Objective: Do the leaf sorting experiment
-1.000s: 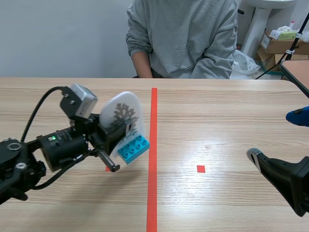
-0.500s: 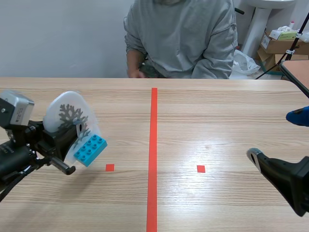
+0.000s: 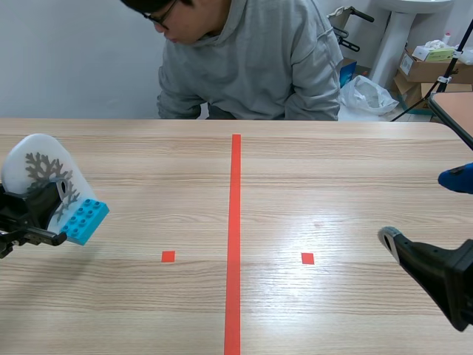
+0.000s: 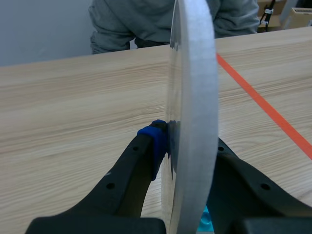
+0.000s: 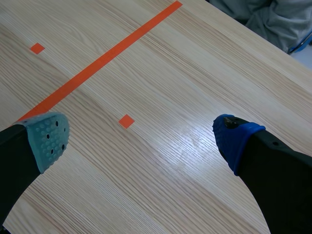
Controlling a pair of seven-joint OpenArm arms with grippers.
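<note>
The left gripper is clamped on a white card printed with a grey leaf, which stands in a blue brick; it holds them at the far left of the table, well away from the red tape line. In the left wrist view the card is edge-on between the fingers. The right gripper is spread wide with nothing between its pads, well above the table's right side, and a person in a grey sweatshirt leans in across the table.
</note>
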